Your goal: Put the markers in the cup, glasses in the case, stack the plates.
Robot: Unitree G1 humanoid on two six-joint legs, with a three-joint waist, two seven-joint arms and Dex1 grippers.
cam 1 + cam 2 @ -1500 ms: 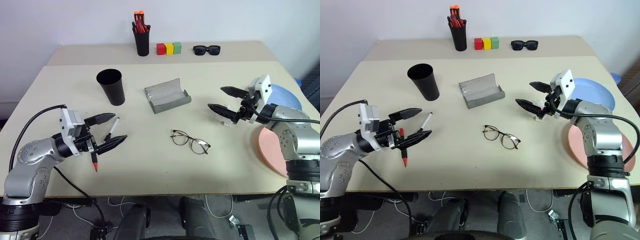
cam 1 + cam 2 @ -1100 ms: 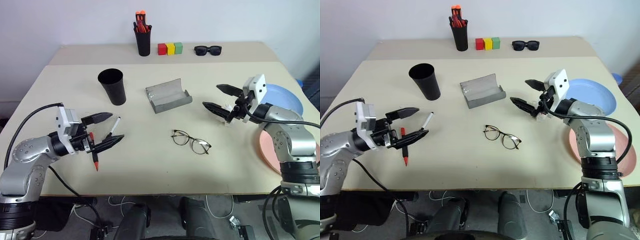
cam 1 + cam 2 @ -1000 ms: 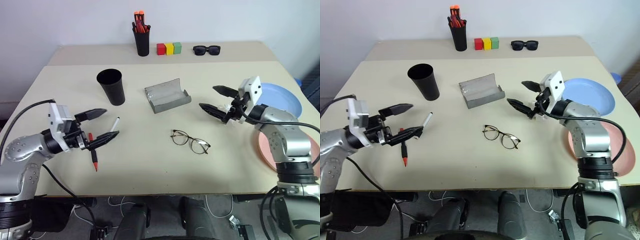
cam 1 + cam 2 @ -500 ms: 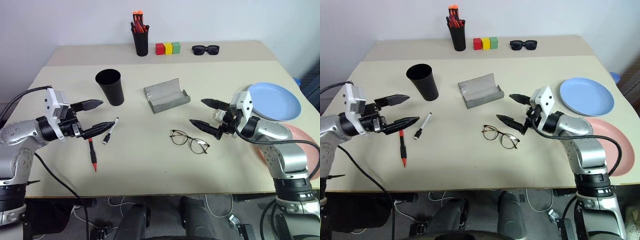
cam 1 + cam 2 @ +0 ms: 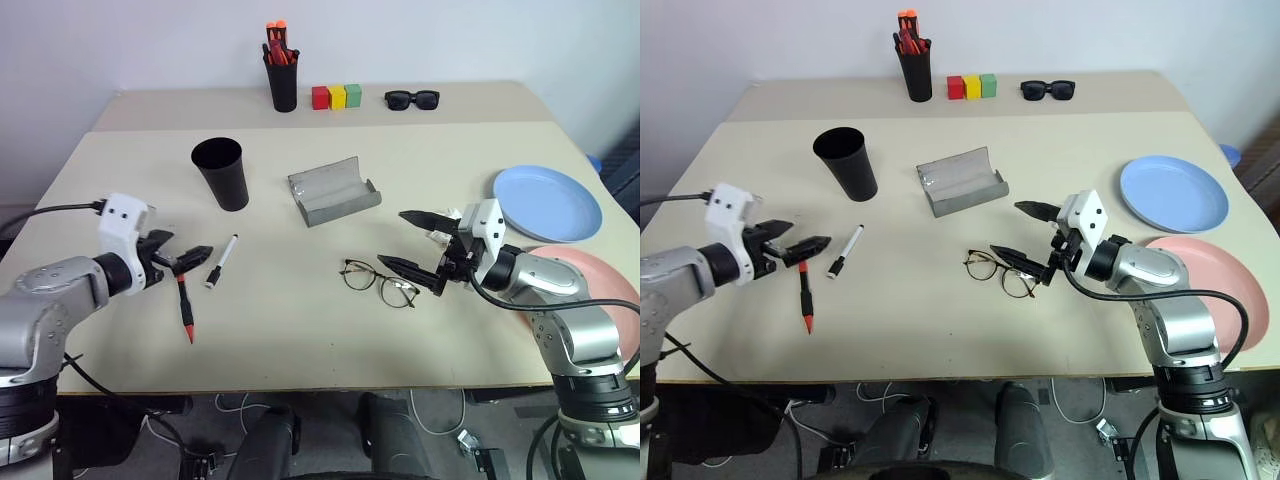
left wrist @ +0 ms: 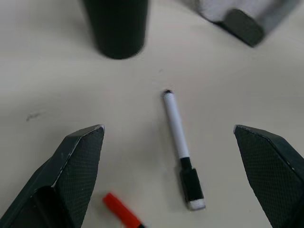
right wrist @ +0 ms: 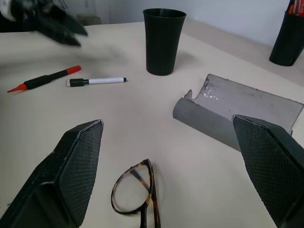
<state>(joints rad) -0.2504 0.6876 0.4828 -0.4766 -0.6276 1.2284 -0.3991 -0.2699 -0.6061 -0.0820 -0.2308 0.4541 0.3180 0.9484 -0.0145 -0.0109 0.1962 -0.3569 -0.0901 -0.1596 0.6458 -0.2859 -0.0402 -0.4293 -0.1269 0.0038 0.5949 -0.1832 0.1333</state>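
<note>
Two markers lie on the table point(image 5: 300, 330) by my left gripper point(image 5: 190, 255), jaws apart and empty: the red-capped one point(image 5: 185, 307) and the white one point(image 5: 221, 262). One black cup point(image 5: 222, 173) stands beyond them. One pair of glasses point(image 5: 381, 282) rests just beside my right gripper point(image 5: 405, 247), also spread wide, holding nothing. One grey case point(image 5: 334, 191) lies open. Two plates, blue point(image 5: 548, 203) and pink point(image 5: 600, 275), sit separately. My right wrist view shows tortoiseshell mottling on the frames. I can read no writing anywhere.

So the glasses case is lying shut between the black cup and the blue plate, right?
Not quite. The glasses case is lying open, not shut, as the left eye view shows. It does sit between the black cup and the blue plate.
</note>
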